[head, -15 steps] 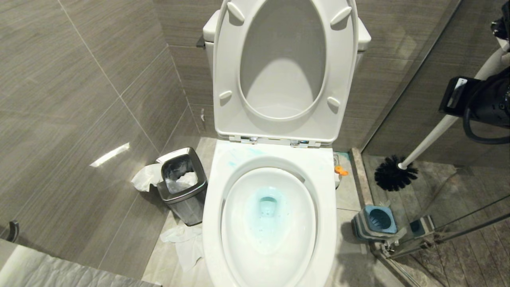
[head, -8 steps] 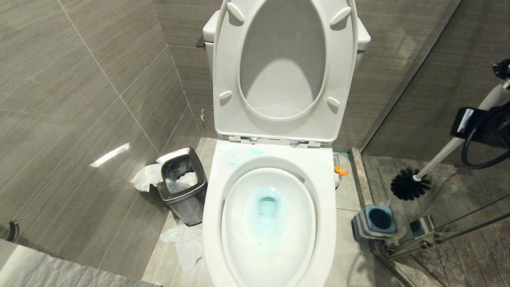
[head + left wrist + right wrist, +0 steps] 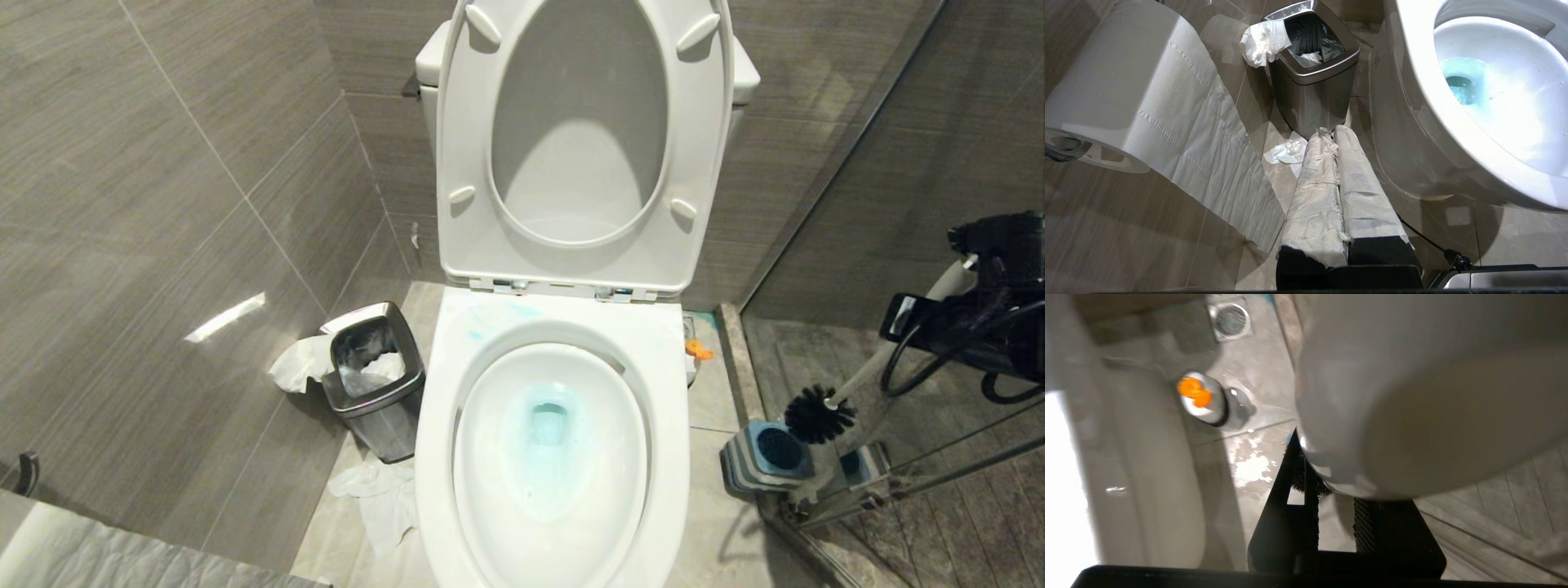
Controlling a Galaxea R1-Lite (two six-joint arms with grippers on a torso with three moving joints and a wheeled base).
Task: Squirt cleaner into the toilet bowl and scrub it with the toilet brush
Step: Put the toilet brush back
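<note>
You've got the right gripper (image 3: 939, 314) at the right edge of the frame clamped on the toilet brush (image 3: 820, 412), bristles just over its blue holder (image 3: 767, 457), probably to dock it since the toilet bowl (image 3: 551, 441) at centre holds blue cleaner; left gripper (image 3: 1331, 134) is closed, parked.

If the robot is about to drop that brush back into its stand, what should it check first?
1. Right gripper has the toilet brush firmly: ok, shut on the handle.
2. Bristles over the holder opening: not ok, they sit off its right edge.
3. Holder upright and open: ok.
4. Cleaner out of the path: ok, it stands beside the toilet bowl.
5. Brush dripping: cannot tell.
6. Left gripper out of the way: ok, shut, near the bin.
</note>
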